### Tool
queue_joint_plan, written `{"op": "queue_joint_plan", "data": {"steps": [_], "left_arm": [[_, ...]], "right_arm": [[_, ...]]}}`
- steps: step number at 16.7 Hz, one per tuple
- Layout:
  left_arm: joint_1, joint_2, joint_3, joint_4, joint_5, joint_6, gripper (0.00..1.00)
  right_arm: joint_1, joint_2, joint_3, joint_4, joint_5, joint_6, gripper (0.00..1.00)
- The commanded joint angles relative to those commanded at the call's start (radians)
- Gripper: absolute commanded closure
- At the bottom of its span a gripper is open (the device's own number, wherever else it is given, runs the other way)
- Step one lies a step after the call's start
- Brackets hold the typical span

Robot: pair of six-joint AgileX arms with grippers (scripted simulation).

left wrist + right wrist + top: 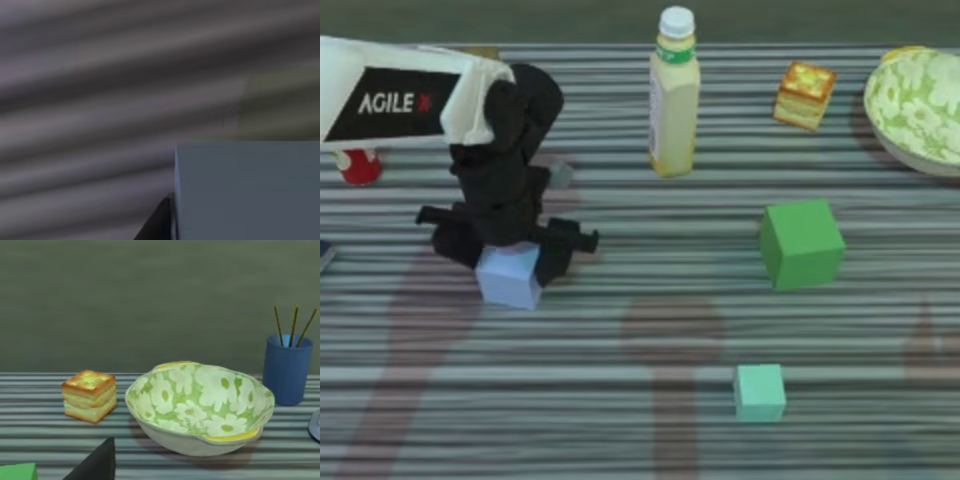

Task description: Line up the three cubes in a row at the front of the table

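Note:
My left gripper (pixel 510 250) reaches down over the pale lavender-blue cube (pixel 510 284) at the table's left middle and is shut on it. In the left wrist view that cube (pixel 250 190) fills the near corner, with one dark fingertip (pixel 161 222) against its side. The larger bright green cube (pixel 802 243) rests right of centre. The small mint-green cube (pixel 760 391) lies nearer the front. My right arm is out of the top view. Its wrist view shows one dark fingertip (pixel 101 460) with nothing beside it, and a corner of the green cube (pixel 17 472).
A yellow bottle (pixel 674 95) stands at the back centre. Right of it sit a small golden-topped layered cake (pixel 805 95) and a floral bowl (pixel 920 105). A red object (pixel 360 167) is at the far left. A blue cup of sticks (pixel 286 370) stands behind the bowl.

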Motion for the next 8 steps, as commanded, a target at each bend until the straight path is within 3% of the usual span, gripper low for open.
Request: {"op": "queue_joint_plan", "data": {"steps": [4, 8], "left_arm": [[0.0, 0.0, 0.0, 0.0, 0.0, 0.0, 0.98], [0.0, 0.0, 0.0, 0.0, 0.0, 0.0, 1.0]], "right_arm": [[0.0, 0.0, 0.0, 0.0, 0.0, 0.0, 0.0], [0.0, 0.0, 0.0, 0.0, 0.0, 0.0, 0.0]]}}
